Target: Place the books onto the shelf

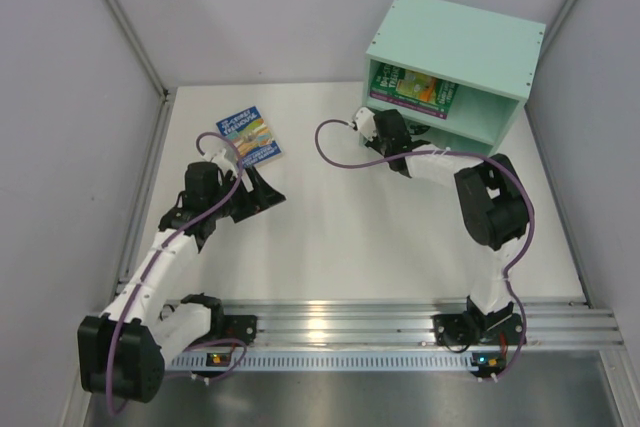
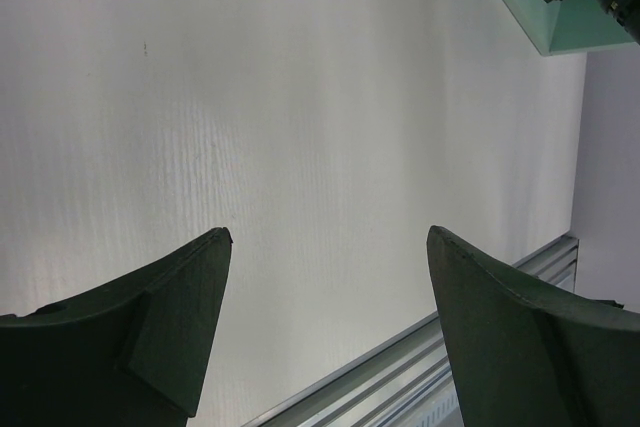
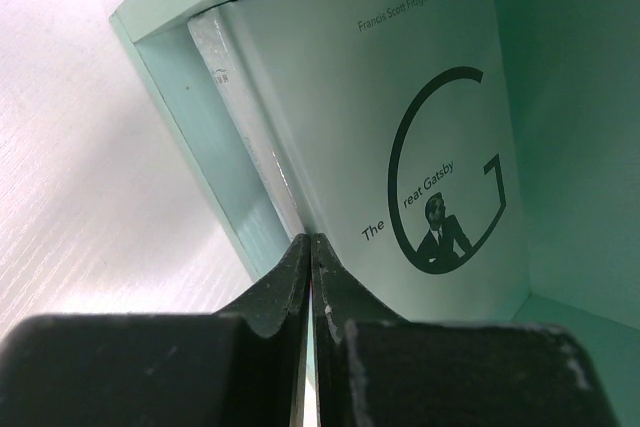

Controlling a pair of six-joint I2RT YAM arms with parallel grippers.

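Our right gripper (image 3: 310, 247) has its fingers pressed together with nothing between them, the tips right at the near edge of a white book (image 3: 400, 127). We cannot tell whether they actually touch it. That white book stands against the left wall inside the shelf (image 3: 185, 87), in what looks from above like the lower compartment. A green and purple book (image 1: 415, 89) already sits in the upper one. Our left gripper (image 2: 328, 234) hangs spread wide and empty over the bare table (image 1: 350, 227), pointing towards the right. The blue book (image 1: 248, 135) with the yellow picture lies flat on the far left of the table, just beyond that gripper and well apart from the shelf. We judge that the right arm is nudging the white book home, so the task is nearly done and only the blue book is left to shelve. Next, we would need to turn the left gripper round to that thin, flat book, get a finger under one edge to lift it, then carry it across to the shelf.
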